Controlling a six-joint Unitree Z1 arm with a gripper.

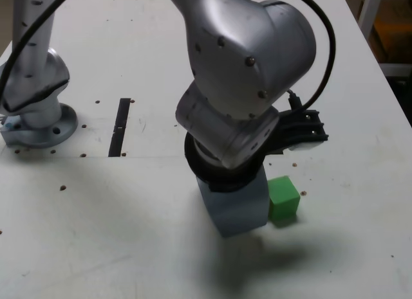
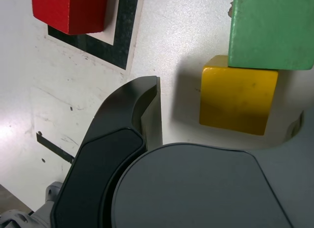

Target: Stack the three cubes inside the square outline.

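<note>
The hand (image 2: pixel 196 120) is hanging low over the white tabletop (image 1: pixel 129 235), its fingers standing apart with nothing between them. Just ahead of it the matte yellow cube (image 2: pixel 239 98) is sitting, touching the green cube (image 2: pixel 272 29) at its 12 o'clock. At 10 o'clock, the red cube (image 2: pixel 68 10) is resting inside the square outline (image 2: pixel 125 32), a thick black border.

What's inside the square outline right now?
In the wrist view, the red cube sits in the square outline, covering part of its white centre. Nothing shows on the cube, but the picture's edge crops it. The yellow cube and green cube lie outside.
</note>
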